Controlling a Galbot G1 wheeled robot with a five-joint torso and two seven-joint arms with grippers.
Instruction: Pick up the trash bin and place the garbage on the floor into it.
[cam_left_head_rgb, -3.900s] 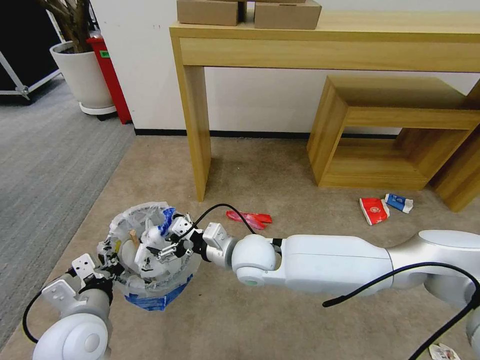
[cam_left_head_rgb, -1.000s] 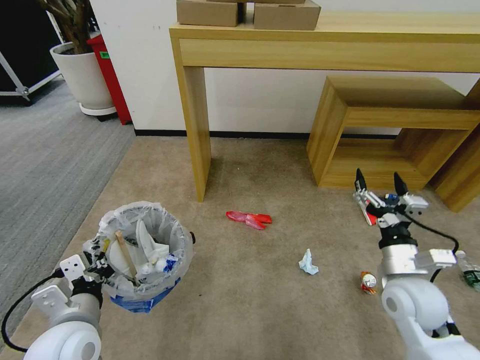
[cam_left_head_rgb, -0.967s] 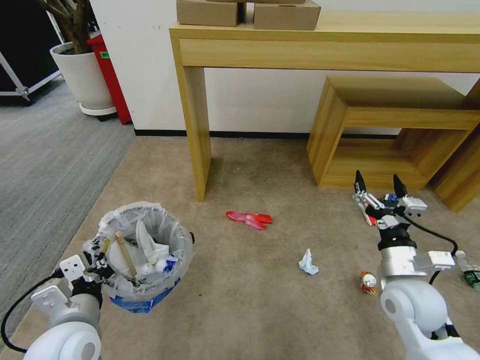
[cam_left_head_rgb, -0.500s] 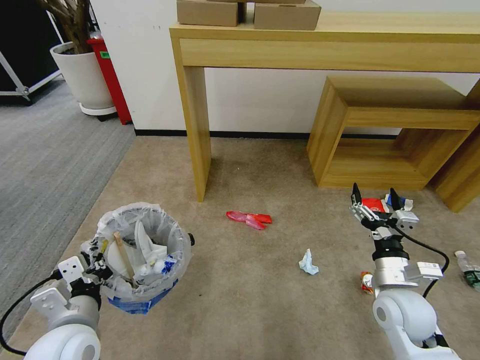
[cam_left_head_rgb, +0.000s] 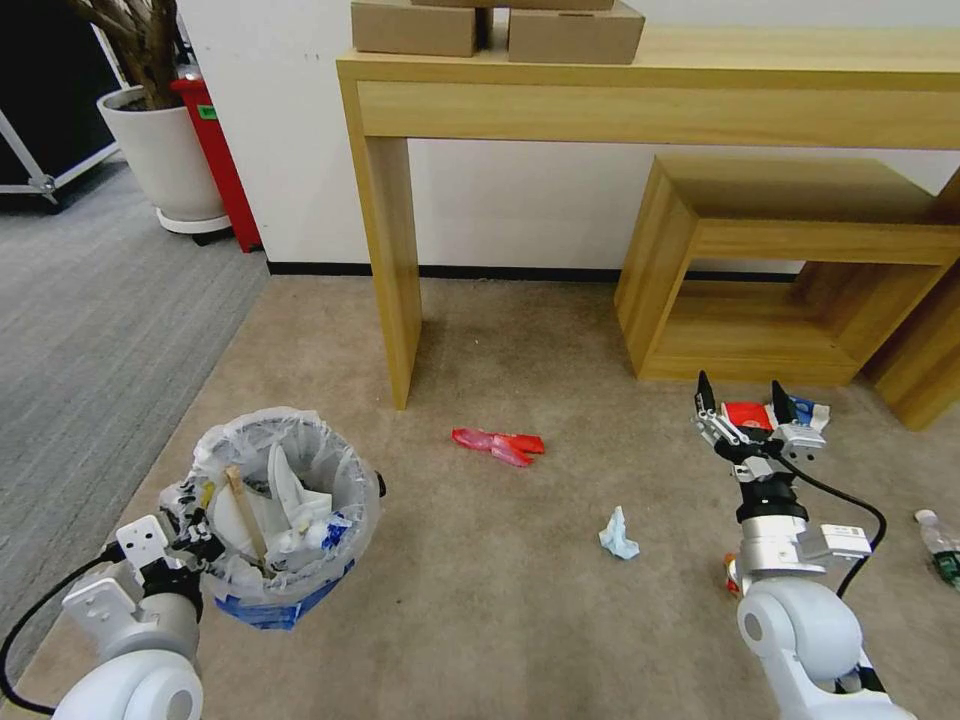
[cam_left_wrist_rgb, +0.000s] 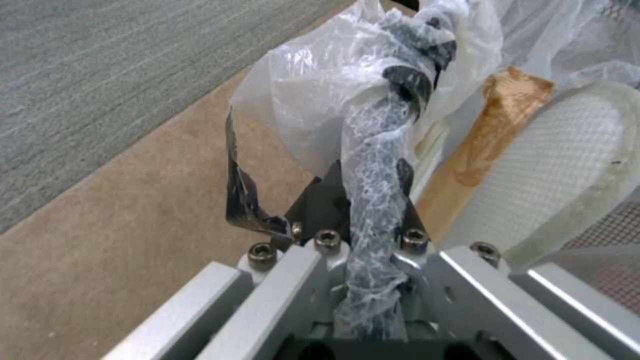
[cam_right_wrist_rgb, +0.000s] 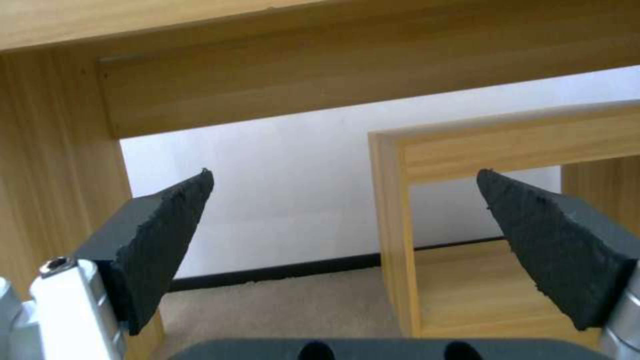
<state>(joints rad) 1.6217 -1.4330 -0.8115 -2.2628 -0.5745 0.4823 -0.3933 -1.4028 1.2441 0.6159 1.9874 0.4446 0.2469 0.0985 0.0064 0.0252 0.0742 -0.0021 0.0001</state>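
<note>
Left gripper (cam_left_head_rgb: 190, 540) clamps the plastic-lined round trash bin's (cam_left_head_rgb: 285, 500) rim; right gripper (cam_left_head_rgb: 745, 420), spread wide, hovers at the red packet (cam_left_head_rgb: 745, 413)

We see our arms as glossy white rounded shells with silver wrist cuffs and looping black cables, the right gripper (cam_left_head_rgb: 741, 397) ending in black wedge fingers (cam_right_wrist_rgb: 157, 235), the left gripper (cam_left_wrist_rgb: 365, 200) framed in bolted aluminium.
</note>
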